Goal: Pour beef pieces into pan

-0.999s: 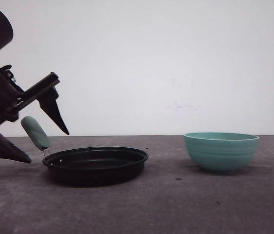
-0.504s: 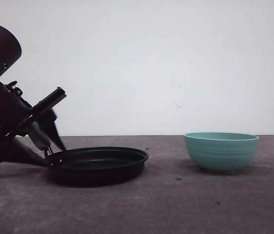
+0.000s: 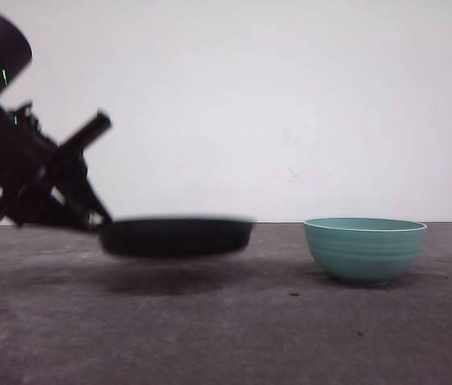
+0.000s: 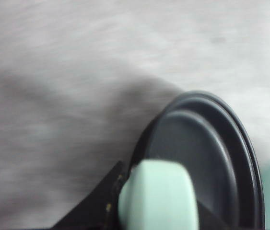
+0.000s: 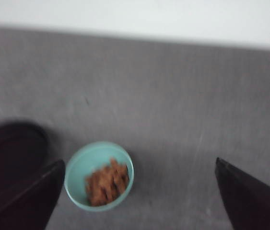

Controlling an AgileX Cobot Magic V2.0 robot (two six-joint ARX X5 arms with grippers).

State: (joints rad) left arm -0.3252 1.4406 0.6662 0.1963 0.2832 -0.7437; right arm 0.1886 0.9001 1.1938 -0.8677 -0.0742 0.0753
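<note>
The black pan (image 3: 176, 237) hangs blurred just above the grey table, roughly level. My left gripper (image 3: 81, 210) is shut on its mint-green handle (image 4: 158, 191), with one dark finger (image 4: 101, 203) pressed against the handle's side. In the left wrist view the pan's (image 4: 206, 148) inside looks bare. The beef pieces (image 5: 107, 186) lie in a low reddish-brown heap inside the teal bowl (image 5: 79, 167), which stands on the table to the right of the pan (image 5: 10, 151). My right gripper (image 5: 140, 163) is open, high above the bowl and holding nothing.
The teal bowl (image 3: 365, 249) stands a short gap to the right of the lifted pan. A white wall closes off the table's far side. Bare grey table (image 3: 234, 337) lies in front of both.
My left gripper closed on the pan's handle and lifted the pan off the table, carrying it slightly rightward. The bowl has not moved.
</note>
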